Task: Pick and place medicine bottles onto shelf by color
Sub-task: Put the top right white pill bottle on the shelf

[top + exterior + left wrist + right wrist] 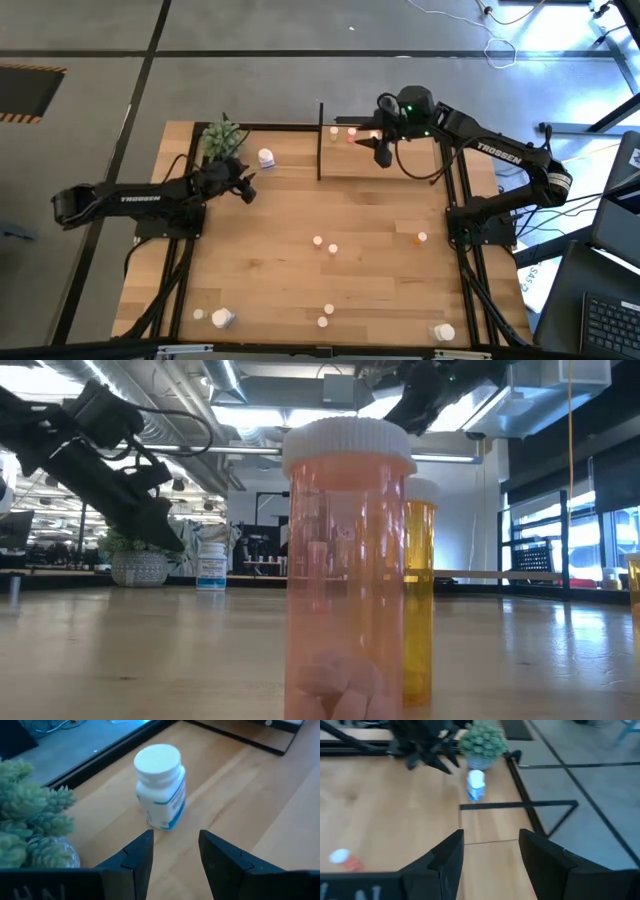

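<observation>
A larger white medicine bottle (160,785) with a blue label stands upright on its base at the table's far left (266,157), next to the green plant (222,137). My left gripper (175,852) is open just short of it, low over the table (243,187). My right gripper (490,855) is open with nothing between its fingers, up above the shelf (400,165) at the far right (383,152). Small bottles (335,131) stand on the shelf's far edge. In the low view, a pinkish bottle (350,560) with a white top stands close up, an orange one (421,590) behind it.
Several small bottles stand scattered over the table's middle (325,245) and right (421,238). More stand along the near edge (222,318), (443,332). The shelf's black uprights (320,140) rise between the two grippers. The potted plant (30,820) is close beside my left gripper.
</observation>
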Controlling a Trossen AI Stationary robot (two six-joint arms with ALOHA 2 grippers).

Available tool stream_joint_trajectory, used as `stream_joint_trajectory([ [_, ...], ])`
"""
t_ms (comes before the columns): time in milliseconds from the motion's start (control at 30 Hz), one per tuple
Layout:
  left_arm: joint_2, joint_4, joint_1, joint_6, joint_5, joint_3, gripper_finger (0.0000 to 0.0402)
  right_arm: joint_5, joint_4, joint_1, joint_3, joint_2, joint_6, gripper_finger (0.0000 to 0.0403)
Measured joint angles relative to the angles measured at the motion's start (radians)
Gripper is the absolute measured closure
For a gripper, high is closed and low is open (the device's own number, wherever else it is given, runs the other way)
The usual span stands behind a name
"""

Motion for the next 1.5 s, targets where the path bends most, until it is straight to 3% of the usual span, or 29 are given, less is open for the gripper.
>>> stream_joint_trajectory([
  [333, 0.0, 0.086, 0.081, 0.072, 0.12, -0.042, 0.025, -0.355, -0.001, -0.001, 0.0, 0.0, -0.022, 0.021],
  [500, 0.0, 0.097, 0.121, 0.103, 0.154, -0.042, 0.025, -0.481, -0.009, -0.001, 0.0, 0.0, -0.019, 0.021],
  [700, 0.0, 0.111, 0.156, 0.138, 0.237, -0.042, 0.025, -0.454, -0.008, -0.001, 0.0, 0.0, -0.017, 0.021],
  [1100, 0.007, 0.155, 0.159, 0.138, 0.242, -0.042, 0.025, -0.351, -0.008, -0.001, -0.001, 0.001, -0.016, 0.021],
  [1500, 0.032, 0.155, 0.159, 0.11, 0.29, -0.043, 0.025, -0.35, -0.008, -0.001, -0.002, 0.001, -0.015, 0.021],
])
